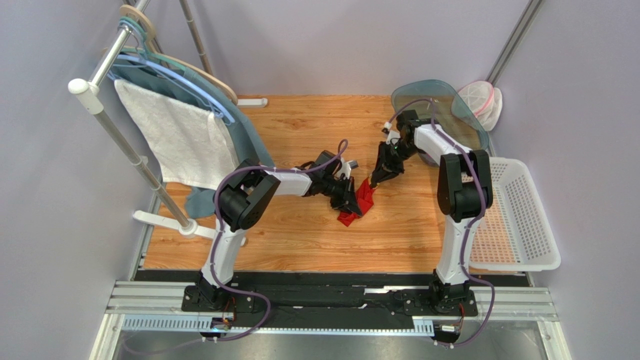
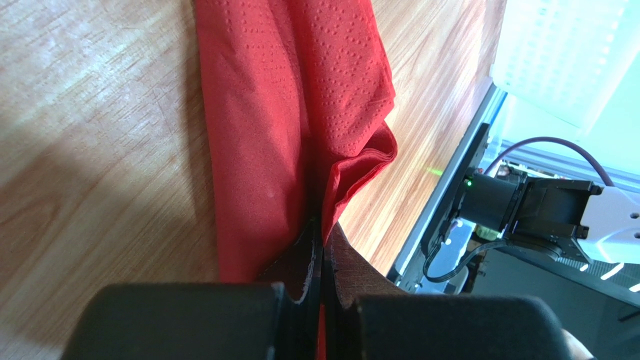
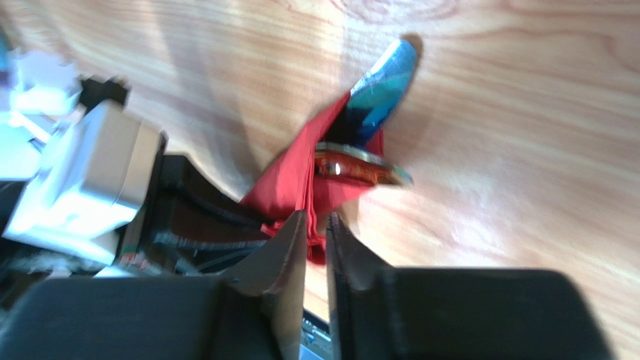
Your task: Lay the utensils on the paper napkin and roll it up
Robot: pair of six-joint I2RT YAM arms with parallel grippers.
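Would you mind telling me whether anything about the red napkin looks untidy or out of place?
Yes: the paper napkin is a crumpled, uneven bundle pinched in the left hand, not a neat roll, and in the right wrist view the utensils poke out bare past its end.

This looks like a robot lab test cell. Two robot arms [image 1: 248,199] are bolted to aluminium rails [image 1: 143,300] at the edge of a wooden counter [image 1: 300,240]. Plain grey walls [image 1: 45,225] close it in, and household props stand around: a clothes rack [image 1: 128,146] and a white basket [image 1: 526,217].
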